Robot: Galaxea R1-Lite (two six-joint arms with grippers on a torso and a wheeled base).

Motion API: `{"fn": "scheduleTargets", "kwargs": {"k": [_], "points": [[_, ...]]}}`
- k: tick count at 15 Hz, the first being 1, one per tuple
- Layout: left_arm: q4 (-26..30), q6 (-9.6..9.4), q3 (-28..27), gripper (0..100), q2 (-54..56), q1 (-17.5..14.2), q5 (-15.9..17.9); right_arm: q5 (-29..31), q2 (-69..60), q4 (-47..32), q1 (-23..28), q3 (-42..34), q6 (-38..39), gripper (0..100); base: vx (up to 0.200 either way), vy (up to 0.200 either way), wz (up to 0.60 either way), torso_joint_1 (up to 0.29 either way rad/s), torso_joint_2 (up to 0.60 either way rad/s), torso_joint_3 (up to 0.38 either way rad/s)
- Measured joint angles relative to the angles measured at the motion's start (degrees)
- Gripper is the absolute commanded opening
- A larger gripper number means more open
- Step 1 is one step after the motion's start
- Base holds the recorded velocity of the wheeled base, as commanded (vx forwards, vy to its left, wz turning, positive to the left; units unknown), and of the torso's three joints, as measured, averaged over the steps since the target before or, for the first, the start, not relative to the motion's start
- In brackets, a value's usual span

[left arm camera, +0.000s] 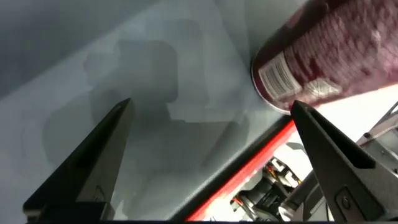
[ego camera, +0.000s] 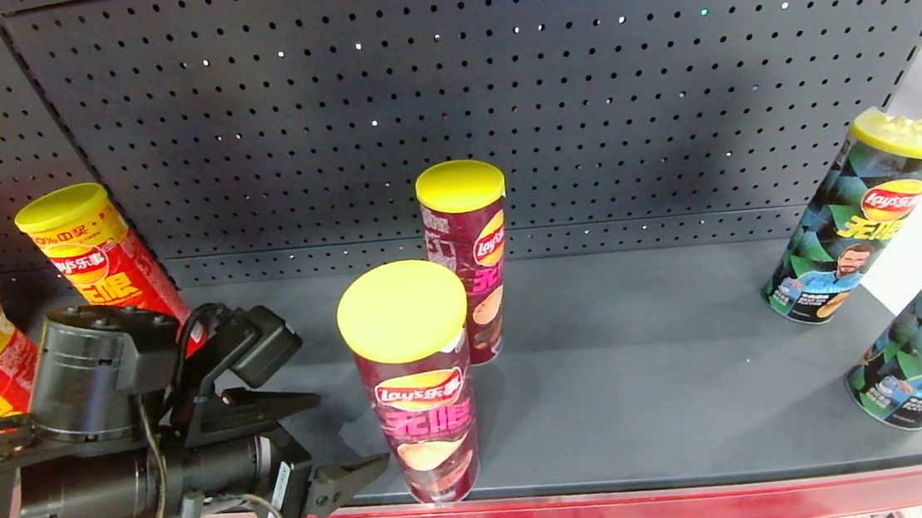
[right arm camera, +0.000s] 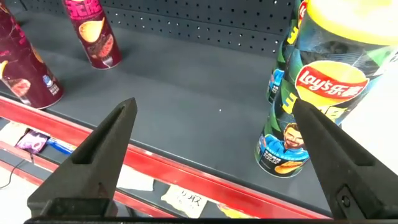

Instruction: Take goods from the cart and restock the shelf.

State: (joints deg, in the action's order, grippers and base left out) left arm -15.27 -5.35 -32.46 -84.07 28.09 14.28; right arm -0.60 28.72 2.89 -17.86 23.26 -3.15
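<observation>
A dark grey shelf (ego camera: 646, 376) with a pegboard back is seen. At its left front, the left gripper (ego camera: 352, 429) is held empty, jaws apart, pointed rightward at a purple can (ego camera: 418, 388) just beside it. That can is stood upright at the front edge, long axis vertical, lid up. Farther right, the right gripper (right arm camera: 214, 104) is spread open near a green can (right arm camera: 311, 99).

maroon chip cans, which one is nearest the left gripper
The front maroon can, standing at the red shelf edge right beside the left gripper; the other maroon can stands farther back, near the pegboard.
</observation>
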Motion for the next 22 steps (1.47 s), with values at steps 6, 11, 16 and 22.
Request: {"fn": "scheduleTargets", "kwargs": {"k": [6,11,16,22], "points": [[-0.90,0.00,-1.66,100,-2.17,0.22,-0.05,0.00,0.02,-0.02,-0.05,0.22,0.00,100,0.000,0.000,0.00,0.000,0.00,0.000],[-1.77,0.05,-3.04,100,-3.94,1.07,-0.07,0.02,0.20,-0.02,-0.05,0.61,0.00,100,0.000,0.000,0.00,0.000,0.00,0.000],[-1.79,0.07,-3.25,100,-4.57,1.23,0.00,0.00,0.35,-0.02,-0.05,0.68,0.02,100,0.000,0.000,0.00,0.000,0.00,0.000],[-1.69,0.43,-2.34,100,-3.04,0.90,-0.40,0.02,0.30,-0.11,-0.05,0.35,0.00,100,0.000,0.000,0.00,0.000,0.00,0.000]]}}
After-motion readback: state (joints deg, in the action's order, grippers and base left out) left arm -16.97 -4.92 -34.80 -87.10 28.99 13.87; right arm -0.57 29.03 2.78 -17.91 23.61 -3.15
